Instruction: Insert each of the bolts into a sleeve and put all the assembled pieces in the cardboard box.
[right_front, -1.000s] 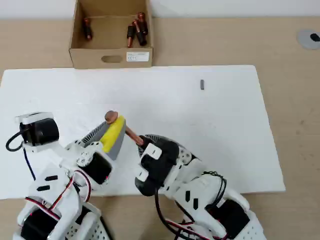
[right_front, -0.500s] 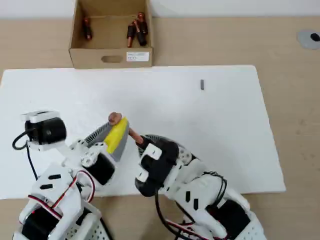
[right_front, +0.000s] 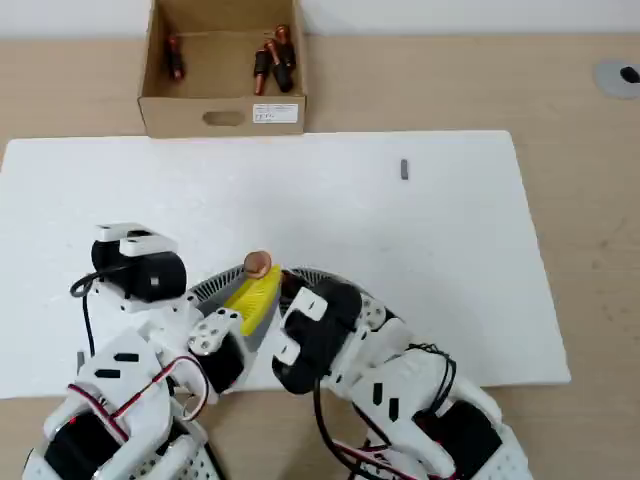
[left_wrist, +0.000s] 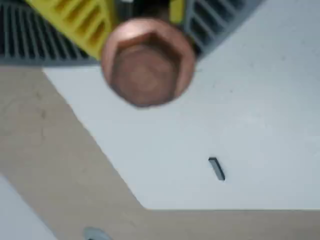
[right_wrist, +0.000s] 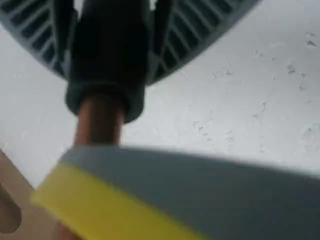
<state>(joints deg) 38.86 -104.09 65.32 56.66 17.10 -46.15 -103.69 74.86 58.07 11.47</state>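
Note:
A copper bolt, its hex head (right_front: 257, 264) (left_wrist: 147, 62) facing the left wrist camera, is held in my left gripper (right_front: 253, 288) (left_wrist: 147, 20), shut on it between a yellow and a grey finger. My right gripper (right_wrist: 110, 30) is shut on a black sleeve (right_wrist: 106, 55), right beside the left one near the mat's front edge. The bolt's copper shaft (right_wrist: 99, 122) enters the sleeve's mouth. One small thin grey bar lies on the mat toward the back right. The cardboard box (right_front: 222, 115) at the back left holds several assembled pieces (right_front: 272, 60).
A white mat (right_front: 400, 260) covers the wooden table. A grey disc (right_front: 617, 76) sits at the back right corner. Both arm bases crowd the front edge. A small dark piece (right_front: 81, 359) lies by the left arm's base.
My left arm has swung right and toward the right gripper, carrying the bolt with it; the bolt's exposed shaft between the two grippers has shortened. The right arm has stayed in place.

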